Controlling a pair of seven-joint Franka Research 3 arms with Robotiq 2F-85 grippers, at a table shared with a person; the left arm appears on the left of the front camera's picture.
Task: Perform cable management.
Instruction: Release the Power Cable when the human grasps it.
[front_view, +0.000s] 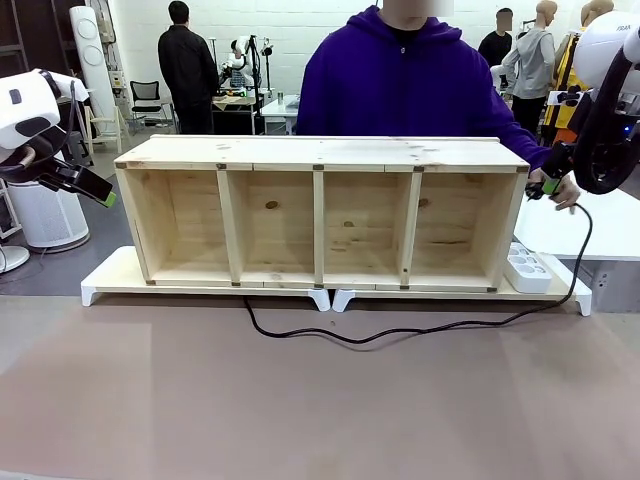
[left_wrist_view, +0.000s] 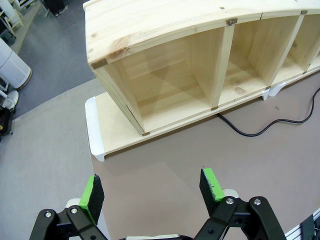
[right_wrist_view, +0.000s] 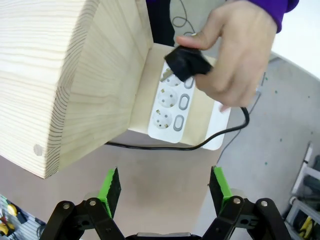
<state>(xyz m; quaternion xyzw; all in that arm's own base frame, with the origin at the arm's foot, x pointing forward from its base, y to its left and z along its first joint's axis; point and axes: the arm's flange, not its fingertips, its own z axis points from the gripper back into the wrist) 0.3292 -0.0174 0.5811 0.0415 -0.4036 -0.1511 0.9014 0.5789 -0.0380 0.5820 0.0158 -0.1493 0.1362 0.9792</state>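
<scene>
The black cable (front_view: 400, 331) comes out from under the middle of the wooden shelf (front_view: 320, 152), curves across the table and rises at the right to a person's hand (right_wrist_view: 235, 50). That hand holds the black plug (right_wrist_view: 187, 62) just above the white power strip (right_wrist_view: 172, 107) at the shelf's right end. My right gripper (right_wrist_view: 165, 185) is open, a little short of the hand and plug, with nothing between its fingers; it hangs by the hand (front_view: 548, 180). My left gripper (left_wrist_view: 152, 187) is open and empty, above the table off the shelf's left end (front_view: 100, 192). The shelf's left end lies ahead of it.
The shelf stands on two white risers (front_view: 110, 285) along the table's far half. The power strip (front_view: 528, 268) sits on the right riser beside the shelf. The person in a purple top (front_view: 400, 80) stands behind the shelf. Brown tabletop (front_view: 300, 400) lies in front.
</scene>
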